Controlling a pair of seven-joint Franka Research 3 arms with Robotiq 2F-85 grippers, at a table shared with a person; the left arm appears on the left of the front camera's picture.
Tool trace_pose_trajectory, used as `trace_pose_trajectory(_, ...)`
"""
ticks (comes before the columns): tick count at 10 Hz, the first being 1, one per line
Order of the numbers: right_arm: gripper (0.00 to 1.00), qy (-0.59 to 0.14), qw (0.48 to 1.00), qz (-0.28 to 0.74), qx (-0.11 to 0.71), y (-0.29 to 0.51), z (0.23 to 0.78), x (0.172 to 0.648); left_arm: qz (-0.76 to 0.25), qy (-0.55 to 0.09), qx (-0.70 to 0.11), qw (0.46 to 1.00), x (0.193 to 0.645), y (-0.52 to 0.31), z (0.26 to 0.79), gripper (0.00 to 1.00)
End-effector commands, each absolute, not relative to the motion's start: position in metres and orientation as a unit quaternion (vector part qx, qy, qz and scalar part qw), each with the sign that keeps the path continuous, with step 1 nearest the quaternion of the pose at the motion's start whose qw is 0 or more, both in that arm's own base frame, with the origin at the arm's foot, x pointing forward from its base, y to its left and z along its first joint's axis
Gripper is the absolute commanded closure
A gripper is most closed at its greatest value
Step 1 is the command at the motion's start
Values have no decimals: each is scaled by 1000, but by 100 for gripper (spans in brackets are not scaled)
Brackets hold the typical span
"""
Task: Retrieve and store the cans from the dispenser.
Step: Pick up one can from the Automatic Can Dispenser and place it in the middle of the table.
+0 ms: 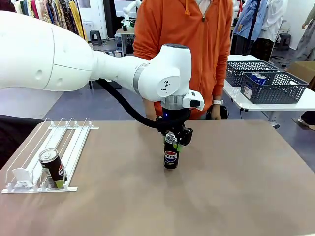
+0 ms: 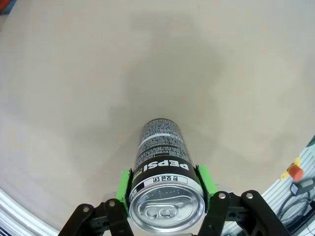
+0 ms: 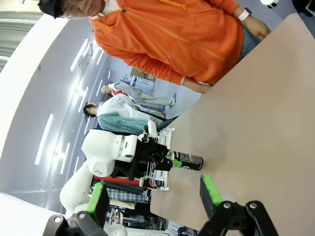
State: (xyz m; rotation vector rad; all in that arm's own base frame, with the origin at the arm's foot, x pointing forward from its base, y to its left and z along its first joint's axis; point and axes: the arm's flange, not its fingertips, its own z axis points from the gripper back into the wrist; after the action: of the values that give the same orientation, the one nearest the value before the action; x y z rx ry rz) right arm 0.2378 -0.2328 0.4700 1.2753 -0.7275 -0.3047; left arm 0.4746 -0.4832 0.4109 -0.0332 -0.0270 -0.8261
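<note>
A: L side, what's the grip?
B: The left gripper is clamped on the black Pepsi can, w/ green pads on both sides just under the silver top. The can's upright near the middle of the table, base at the tabletop. Can't tell if it's fully set down.

A: And the R side?
B: The right gripper has its jaws wide apart, nothing btwn them. It's up off the table, and its cam looks across at the left gripper and its Pepsi can.

A: Where's the dispenser?
B: In the front view the dispenser is at approx 9 o'clock from the held can, well apart, by the table's left edge. A second can, black w/ a lime accent, stands at its near, low end beside a white pusher plate.

A: Anything else?
B: A person in an orange hoodie stands at 12 o'clock behind the table, watch on one wrist. At approx 2 o'clock, on a separate white table, there's a dark lattice basket w/ a blue can in it.
</note>
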Motion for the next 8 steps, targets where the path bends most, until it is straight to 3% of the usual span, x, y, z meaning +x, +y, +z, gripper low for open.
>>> trace_pose_trajectory(1, 0, -346, 724, -130, 583, -233, 473, 241, -396, -17, -1, 918, 470, -485, 417, 100)
trace_pose_trajectory(2, 0, -346, 724, -130, 583, -233, 473, 241, -397, -18, 3, 917, 470, -485, 417, 100)
trace_pose_trajectory(3, 0, -346, 724, -130, 583, -233, 473, 241, -398, -18, 3, 917, 470, -485, 417, 69)
trace_pose_trajectory(4, 0, -346, 724, -130, 583, -233, 473, 241, -398, -25, 4, 917, 469, -484, 418, 13)
trace_pose_trajectory(5, 0, -346, 724, -130, 583, -233, 473, 241, -397, -25, 3, 918, 471, -484, 418, 0)
trace_pose_trajectory(8, 0, -346, 724, -130, 583, -233, 473, 241, -392, -26, 0, 920, 471, -483, 419, 0)
